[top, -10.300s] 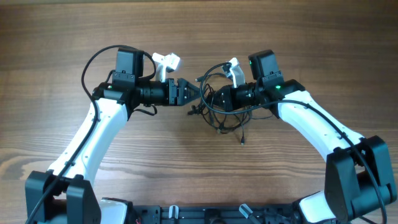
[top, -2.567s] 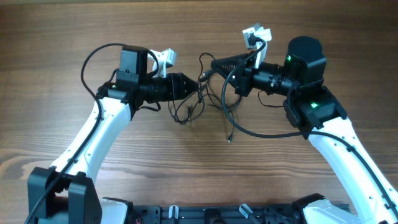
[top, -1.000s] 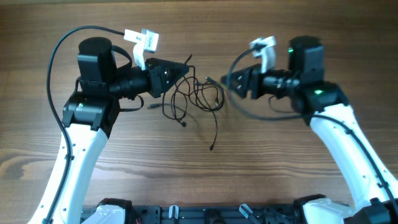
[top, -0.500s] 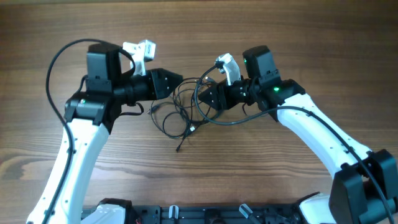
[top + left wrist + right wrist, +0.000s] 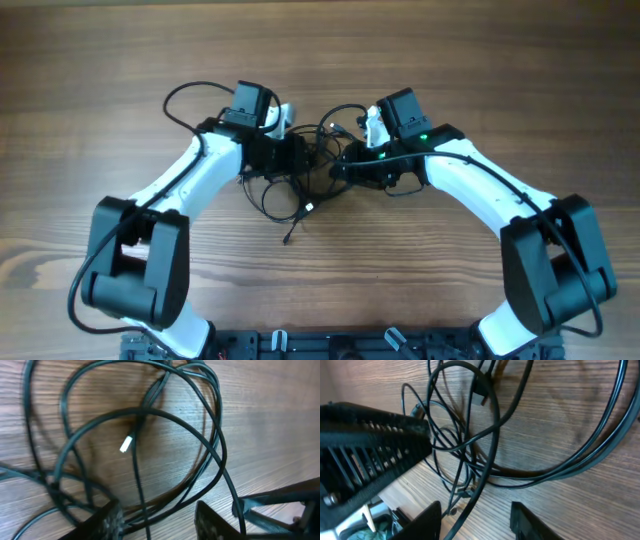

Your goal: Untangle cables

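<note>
While poised low over the cables (image 5: pixel 318 160) tangled in loose loops at the centre of the wooden surface (image 5: pixel 100 60), shown with fingers (image 5: pixel 107 521) apart on both the left hand (image 5: pixel 160 520) and the right hand (image 5: pixel 475 517), clamped on nothing, with thin black strands crossing each gap.

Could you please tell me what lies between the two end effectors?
The cables, a tangled bundle, fill that stretch; the overhead view shows it best.
</note>
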### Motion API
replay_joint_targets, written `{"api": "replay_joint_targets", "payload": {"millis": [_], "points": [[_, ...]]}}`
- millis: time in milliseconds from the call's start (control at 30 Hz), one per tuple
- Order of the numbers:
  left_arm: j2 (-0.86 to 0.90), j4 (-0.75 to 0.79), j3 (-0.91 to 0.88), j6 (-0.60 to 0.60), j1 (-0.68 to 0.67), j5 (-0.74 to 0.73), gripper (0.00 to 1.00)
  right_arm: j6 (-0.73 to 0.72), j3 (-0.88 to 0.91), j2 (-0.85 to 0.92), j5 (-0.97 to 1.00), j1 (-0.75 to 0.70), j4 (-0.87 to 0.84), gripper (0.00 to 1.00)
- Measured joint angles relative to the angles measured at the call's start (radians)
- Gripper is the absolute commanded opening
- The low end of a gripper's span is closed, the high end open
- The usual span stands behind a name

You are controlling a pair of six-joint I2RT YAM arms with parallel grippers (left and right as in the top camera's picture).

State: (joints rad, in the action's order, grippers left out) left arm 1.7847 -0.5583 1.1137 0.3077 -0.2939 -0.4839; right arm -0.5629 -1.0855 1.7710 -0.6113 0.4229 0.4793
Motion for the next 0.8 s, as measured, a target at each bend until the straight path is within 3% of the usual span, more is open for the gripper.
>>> {"api": "replay_joint_targets", "payload": {"millis": [33, 100, 133, 300, 500, 600, 800], "points": [[0.01, 0.022, 0.0, 0.001, -0.018, 0.008, 0.54, -0.012, 0.0, 0.005, -0.002, 0.009, -0.009, 0.3], [0.03, 0.025, 0.0, 0.001, -0.05, 0.043, 0.54, -0.037, 0.0, 0.012, -0.005, 0.04, -0.022, 0.09], [0.035, 0.024, 0.0, 0.001, -0.069, 0.07, 0.54, -0.054, 0.0, 0.012, -0.008, 0.054, -0.026, 0.04], [0.035, 0.023, 0.0, 0.001, -0.092, 0.138, 0.54, -0.119, 0.0, 0.013, -0.034, 0.077, -0.07, 0.04], [0.036, -0.006, 0.0, 0.0, -0.092, 0.181, 0.52, -0.031, 0.0, 0.013, -0.196, -0.013, -0.131, 0.04], [0.036, -0.02, 0.0, -0.003, -0.092, 0.184, 0.37, 0.027, -0.025, 0.001, -0.365, -0.127, -0.23, 0.04], [0.036, -0.023, 0.001, -0.007, -0.094, 0.182, 0.34, 0.053, -0.183, -0.182, -0.32, -0.259, -0.291, 0.04]]}}
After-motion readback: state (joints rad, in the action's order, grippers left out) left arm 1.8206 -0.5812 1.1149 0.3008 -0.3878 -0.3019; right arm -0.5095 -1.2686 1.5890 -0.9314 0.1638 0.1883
